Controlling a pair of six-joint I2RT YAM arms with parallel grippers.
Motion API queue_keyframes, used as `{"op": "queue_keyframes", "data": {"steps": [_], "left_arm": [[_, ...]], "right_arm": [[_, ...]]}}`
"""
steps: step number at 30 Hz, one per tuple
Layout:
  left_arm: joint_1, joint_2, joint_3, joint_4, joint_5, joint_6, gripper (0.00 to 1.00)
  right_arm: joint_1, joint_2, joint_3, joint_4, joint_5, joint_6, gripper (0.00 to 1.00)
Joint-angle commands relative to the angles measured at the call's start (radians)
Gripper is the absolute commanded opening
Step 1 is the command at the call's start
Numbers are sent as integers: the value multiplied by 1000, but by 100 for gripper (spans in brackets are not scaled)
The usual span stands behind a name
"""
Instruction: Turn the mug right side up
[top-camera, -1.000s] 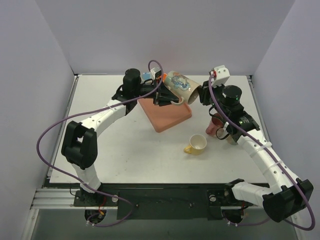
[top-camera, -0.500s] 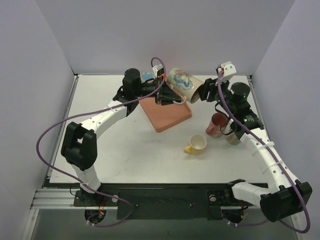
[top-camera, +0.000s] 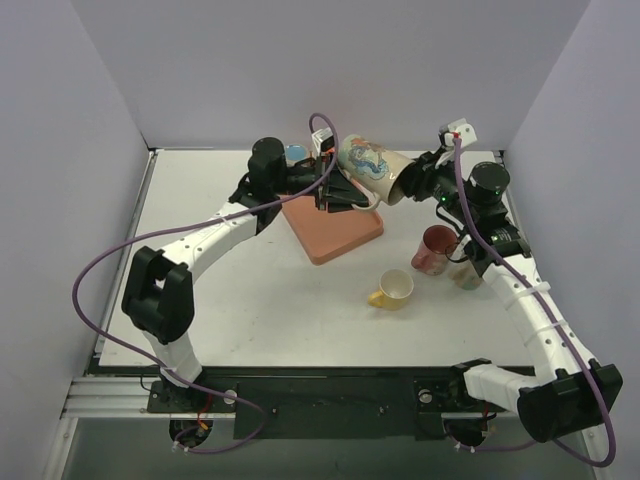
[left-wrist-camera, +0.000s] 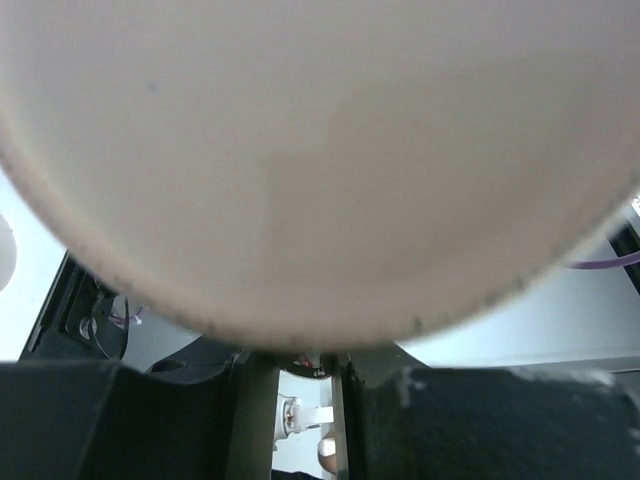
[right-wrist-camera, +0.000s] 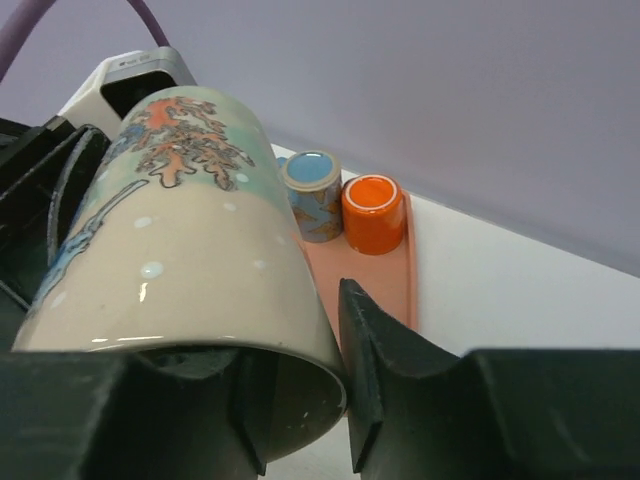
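Note:
A large beige mug (top-camera: 368, 165) with a blue and orange pattern hangs in the air on its side, mouth facing right. My left gripper (top-camera: 343, 193) is shut on its handle at the base end. In the left wrist view the mug's underside (left-wrist-camera: 320, 150) fills the frame above the nearly closed gripper (left-wrist-camera: 300, 365). My right gripper (top-camera: 408, 183) straddles the rim. In the right wrist view the mug (right-wrist-camera: 180, 250) has one finger of that gripper (right-wrist-camera: 300, 370) inside its mouth, clear of the wall. The other finger (right-wrist-camera: 370, 350) touches the outside.
A salmon tray (top-camera: 335, 232) lies under the mug, with a small blue cup (right-wrist-camera: 310, 195) and an orange cup (right-wrist-camera: 372, 213) at its far end. A red mug (top-camera: 436, 248) and a yellow cup (top-camera: 394, 288) stand on the table near my right arm.
The mug's base end has risen and the mug has shifted slightly right. The right gripper has moved up and further back with the rim. The left gripper keeps its hold.

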Motion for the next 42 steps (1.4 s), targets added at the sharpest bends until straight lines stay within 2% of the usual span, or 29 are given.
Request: {"op": "queue_keyframes", "data": {"steps": [1, 2, 4, 7, 8, 9, 13, 17, 20, 25, 28, 31, 37, 42], "left_arm": [[-33, -55, 81, 143, 60, 32, 0], [-28, -57, 76, 142, 58, 32, 0], [-21, -60, 56, 136, 52, 35, 0], [-1, -66, 19, 81, 17, 61, 2], [16, -66, 12, 71, 9, 66, 7], [24, -66, -7, 48, -7, 76, 20], [88, -71, -51, -71, -55, 159, 41], [137, -77, -62, -240, -77, 312, 47], [145, -72, -38, -366, -93, 437, 48], [163, -65, 4, -498, -113, 549, 48], [180, -72, 36, -577, -130, 652, 48], [195, -77, 56, -644, -147, 753, 48], [205, -84, 58, -682, -139, 800, 48], [206, -88, 74, -726, -139, 860, 48]], "right_arm": [[31, -9, 49, 152, -39, 79, 15], [31, -21, 41, 150, -19, 82, 2], [30, -44, 24, 126, 19, 87, 0], [31, -67, 36, -31, 94, 77, 0], [30, -78, 39, -70, 138, 74, 0], [30, -83, 50, -149, 159, 73, 0], [33, -124, 32, -306, 245, 102, 0], [34, -185, -28, -363, 272, 134, 0], [34, -193, -34, -403, 300, 140, 0], [34, -166, 42, -518, 346, 133, 0], [28, -150, 151, -703, 367, 82, 0], [7, -158, 191, -816, 372, 45, 0], [-20, -190, 170, -1018, 417, 31, 0], [-90, -215, 138, -1140, 443, 5, 0]]}}
